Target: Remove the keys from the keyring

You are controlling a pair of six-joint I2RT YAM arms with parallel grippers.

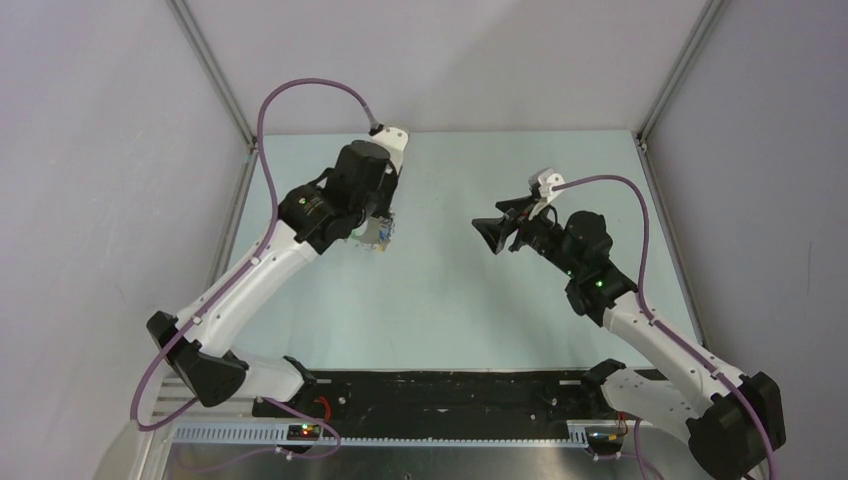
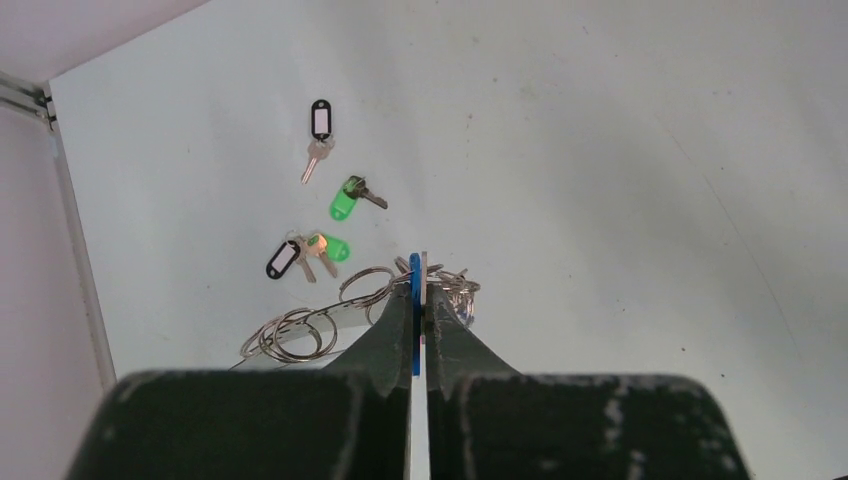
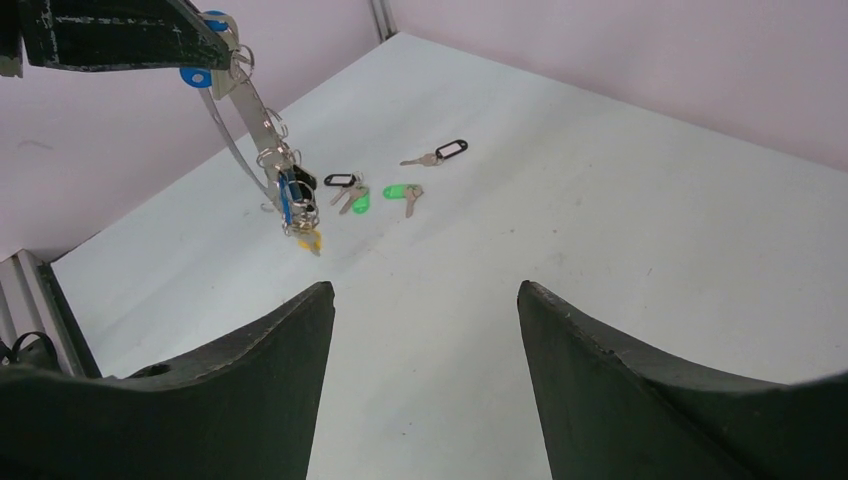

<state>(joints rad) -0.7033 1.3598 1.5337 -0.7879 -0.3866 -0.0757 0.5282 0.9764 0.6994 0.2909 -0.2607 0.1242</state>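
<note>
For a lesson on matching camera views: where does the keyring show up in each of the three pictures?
Top external: keyring left of centre, just under the left gripper.
Left wrist: lower centre, its loops spreading left from the shut gripper.
Right wrist: upper left, dangling above the table.
Shared landmark: the left gripper, which holds it in every view.

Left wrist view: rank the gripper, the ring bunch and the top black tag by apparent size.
1. Left gripper, though nearness to the camera inflates it.
2. Ring bunch.
3. Top black tag.
</note>
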